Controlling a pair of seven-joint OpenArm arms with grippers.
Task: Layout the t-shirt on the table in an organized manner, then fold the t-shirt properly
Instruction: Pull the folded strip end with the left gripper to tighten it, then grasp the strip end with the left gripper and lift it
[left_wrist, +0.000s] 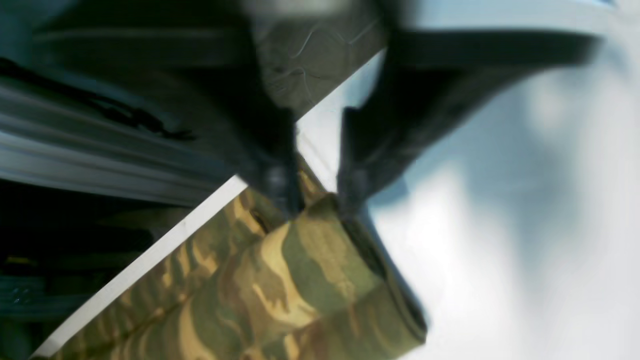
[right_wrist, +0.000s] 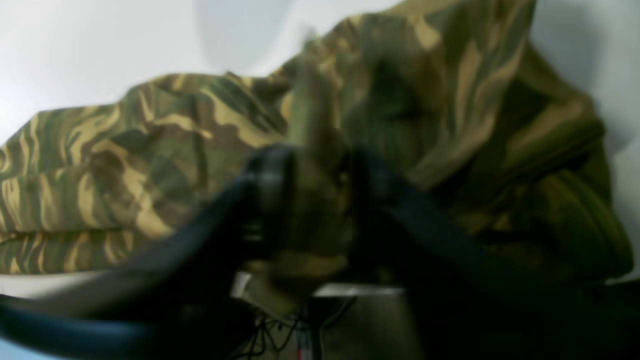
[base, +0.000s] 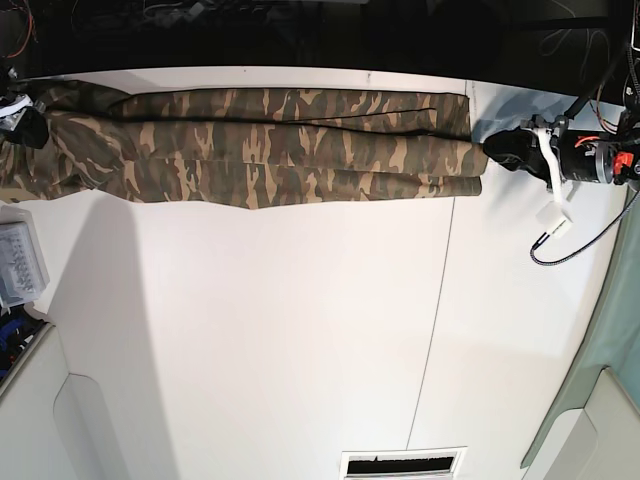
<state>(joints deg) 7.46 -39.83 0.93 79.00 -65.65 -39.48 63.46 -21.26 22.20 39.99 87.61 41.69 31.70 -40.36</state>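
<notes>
The camouflage t-shirt (base: 270, 145) lies stretched into a long narrow folded band along the far edge of the white table (base: 300, 330). At its right end is my left gripper (base: 495, 150). In the left wrist view its fingers stand apart, with bare table showing between them. The left gripper (left_wrist: 317, 192) is open, just over the folded corner of the t-shirt (left_wrist: 280, 285). My right gripper (base: 28, 122) is at the band's left end. In the blurred right wrist view, the right gripper (right_wrist: 320, 190) has spread fingers with a bunched fold of the t-shirt (right_wrist: 150, 150) between them.
A clear plastic box (base: 18, 265) sits at the table's left edge. A white connector on a dark cable (base: 555, 215) is part of my left gripper's wrist mount. A thin seam (base: 438, 300) crosses the table, and a slotted vent (base: 400, 465) lies at the near edge.
</notes>
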